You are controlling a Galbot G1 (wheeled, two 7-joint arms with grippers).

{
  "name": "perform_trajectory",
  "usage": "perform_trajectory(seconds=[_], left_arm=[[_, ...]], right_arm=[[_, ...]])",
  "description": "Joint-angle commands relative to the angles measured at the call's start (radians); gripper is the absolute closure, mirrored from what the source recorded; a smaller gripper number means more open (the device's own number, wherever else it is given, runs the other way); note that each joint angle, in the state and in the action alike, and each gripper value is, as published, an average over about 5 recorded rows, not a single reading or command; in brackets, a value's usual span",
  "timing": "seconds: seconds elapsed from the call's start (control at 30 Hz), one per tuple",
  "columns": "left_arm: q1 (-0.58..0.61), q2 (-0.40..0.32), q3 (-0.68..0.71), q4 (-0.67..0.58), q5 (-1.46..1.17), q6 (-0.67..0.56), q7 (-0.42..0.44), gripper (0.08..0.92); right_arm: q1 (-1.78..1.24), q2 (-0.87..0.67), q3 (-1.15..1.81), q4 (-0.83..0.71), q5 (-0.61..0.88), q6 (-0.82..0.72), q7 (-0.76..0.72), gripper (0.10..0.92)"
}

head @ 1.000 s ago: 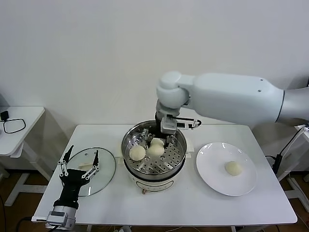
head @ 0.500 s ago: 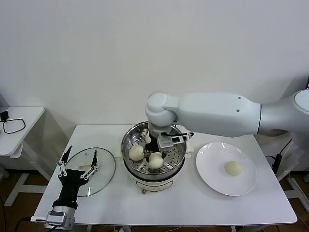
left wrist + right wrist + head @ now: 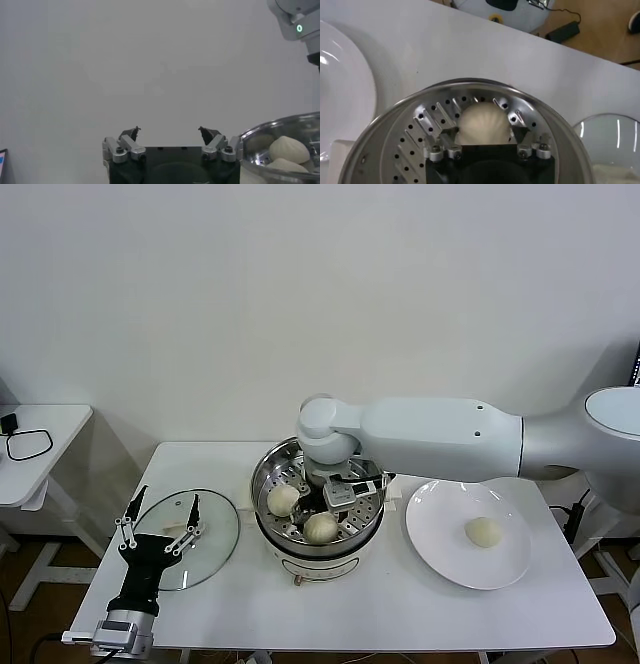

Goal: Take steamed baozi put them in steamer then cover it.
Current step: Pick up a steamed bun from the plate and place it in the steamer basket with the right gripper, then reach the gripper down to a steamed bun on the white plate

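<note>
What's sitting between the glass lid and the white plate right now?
In the head view, the steamer on its pot base stands between the glass lid and the plate, with the right gripper inside it over a baozi.

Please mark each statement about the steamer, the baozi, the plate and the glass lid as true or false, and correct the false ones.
1. One baozi lies on the white plate. True.
2. The glass lid covers the steamer. False: the lid lies flat on the table, on the robot's left side of the steamer, which is uncovered.
3. The right claw is inside the steamer basket, over a baozi. True.
4. The left claw holds a baozi. False: it is open and empty, above the lid.
5. The steamer basket is empty. False: the head view shows at least two baozi in it.
</note>
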Motion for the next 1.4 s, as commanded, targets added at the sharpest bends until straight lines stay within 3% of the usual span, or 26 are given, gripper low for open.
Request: perform_trajectory(seconds=[0.03,0.23,0.47,0.63,0.93,1.4], left_arm=[[0.000,0.000,0.001,-0.001,0.000,0.001,0.000,0.177],[-0.005,0.001,0.003,0.004,0.001,0.002,0.001,0.177],[-0.015,0.003,0.017,0.007,0.004,0.005,0.003,0.177],[-0.014,0.003,0.021,-0.002,0.005,0.007,0.003,0.177],[-0.010,0.002,0.020,-0.012,0.006,0.010,0.003,0.177],[0.007,-0.004,0.010,-0.019,0.008,0.011,0.001,0.177]], right_arm=[[-0.005,-0.051,0.073,0.005,-0.005,-0.010,0.000,0.203],[0.031,-0.231,0.220,-0.025,0.105,-0.077,-0.050,0.203],[0.097,-0.467,0.218,-0.206,0.414,-0.473,-0.145,0.203],[0.048,-0.556,0.174,-0.372,0.465,-0.611,-0.154,0.203],[-0.200,-0.630,0.200,-0.513,0.395,-0.600,-0.088,0.203],[-0.473,-0.547,0.368,-0.601,0.315,-0.557,-0.044,0.203]])
